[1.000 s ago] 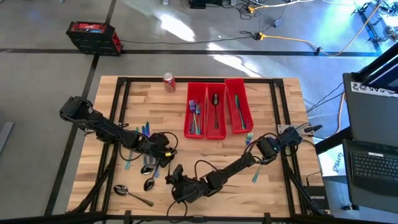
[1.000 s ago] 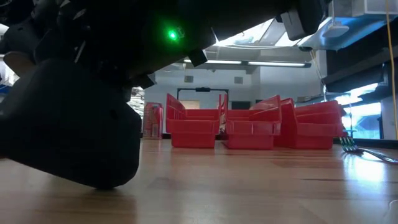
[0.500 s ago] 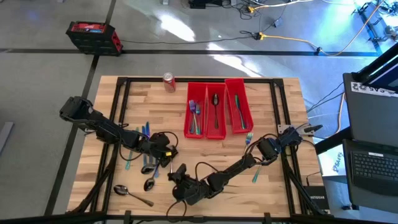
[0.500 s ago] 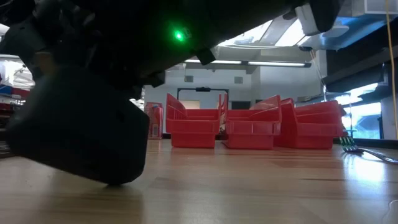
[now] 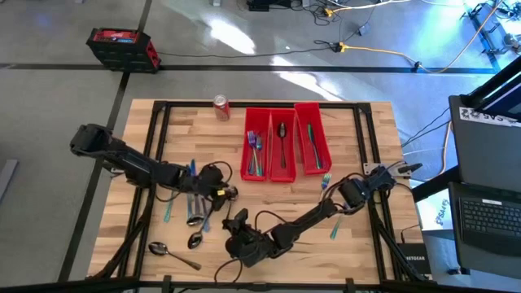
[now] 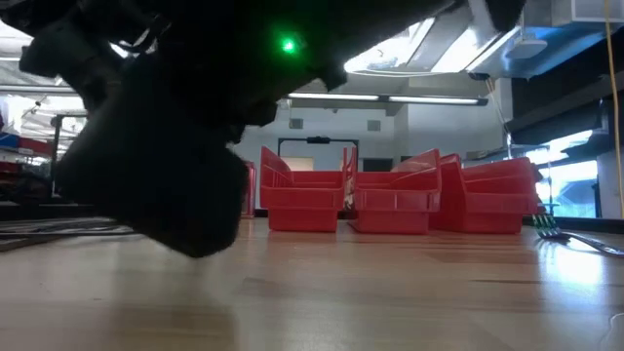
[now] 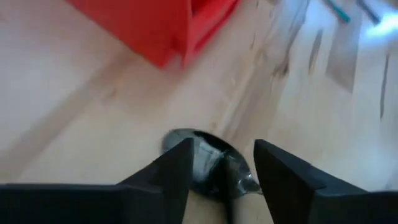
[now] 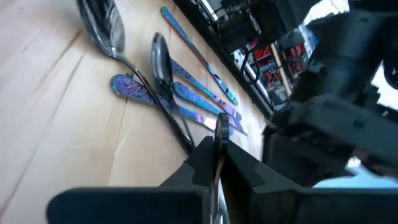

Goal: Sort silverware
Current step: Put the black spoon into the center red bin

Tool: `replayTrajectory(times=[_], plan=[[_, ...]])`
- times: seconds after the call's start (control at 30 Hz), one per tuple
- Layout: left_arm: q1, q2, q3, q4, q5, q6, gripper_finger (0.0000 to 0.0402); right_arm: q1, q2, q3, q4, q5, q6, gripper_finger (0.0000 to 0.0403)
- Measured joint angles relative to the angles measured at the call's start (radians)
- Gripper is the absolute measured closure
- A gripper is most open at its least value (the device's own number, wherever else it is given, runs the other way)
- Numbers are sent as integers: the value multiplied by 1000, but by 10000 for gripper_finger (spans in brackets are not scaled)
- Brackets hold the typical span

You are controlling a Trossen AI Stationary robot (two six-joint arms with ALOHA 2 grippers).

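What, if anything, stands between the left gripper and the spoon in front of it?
Nothing visible does. The left gripper has its fingers open on either side of the spoon, with only bare wooden table around the spoon.

Silverware (image 5: 192,205) scattered left of three red bins (image 5: 282,142).

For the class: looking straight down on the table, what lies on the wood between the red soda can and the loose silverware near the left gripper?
Nothing: in the high view the stretch from the soda can to the loose silverware is bare wood.
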Motion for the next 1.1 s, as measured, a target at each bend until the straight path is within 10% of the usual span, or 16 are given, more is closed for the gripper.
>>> replayTrajectory(times=[1.1], plan=[[72, -167, 1, -103, -16, 52, 231, 134, -325, 2, -757, 92, 706, 403]])
